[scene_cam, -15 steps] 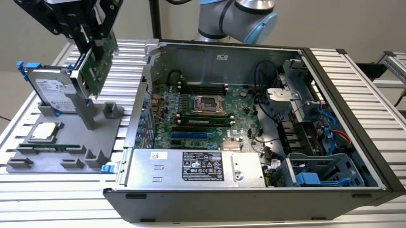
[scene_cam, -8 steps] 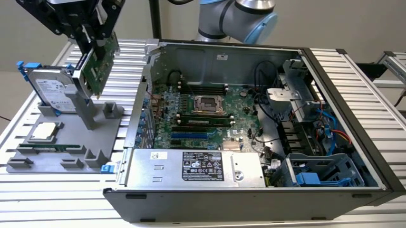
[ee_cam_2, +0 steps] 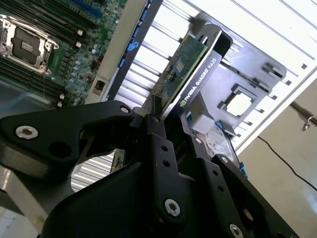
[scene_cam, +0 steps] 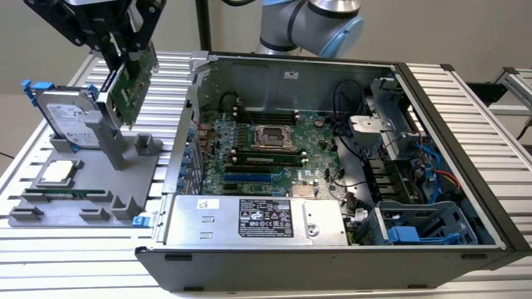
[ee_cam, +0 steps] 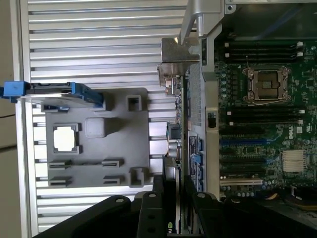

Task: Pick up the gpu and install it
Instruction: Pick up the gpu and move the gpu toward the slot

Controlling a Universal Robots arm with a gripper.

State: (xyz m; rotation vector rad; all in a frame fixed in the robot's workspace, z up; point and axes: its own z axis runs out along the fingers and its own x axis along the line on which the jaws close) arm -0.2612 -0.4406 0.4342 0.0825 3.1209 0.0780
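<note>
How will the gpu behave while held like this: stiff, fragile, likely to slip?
Probably stiff: the gpu hangs straight and unbent from the pincer. Likely fragile: its bare green board carries small exposed parts. It may pivot if bumped, since the pincer clamps only one edge, with the metal bracket away from the grip.

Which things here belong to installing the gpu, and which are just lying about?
Job in hand:
- gpu, gripped by the hand, outside the case
- open case with its motherboard

Lying about:
- hard drive, upright in the grey holder
- processor chip on the holder
- memory stick in the holder
</note>
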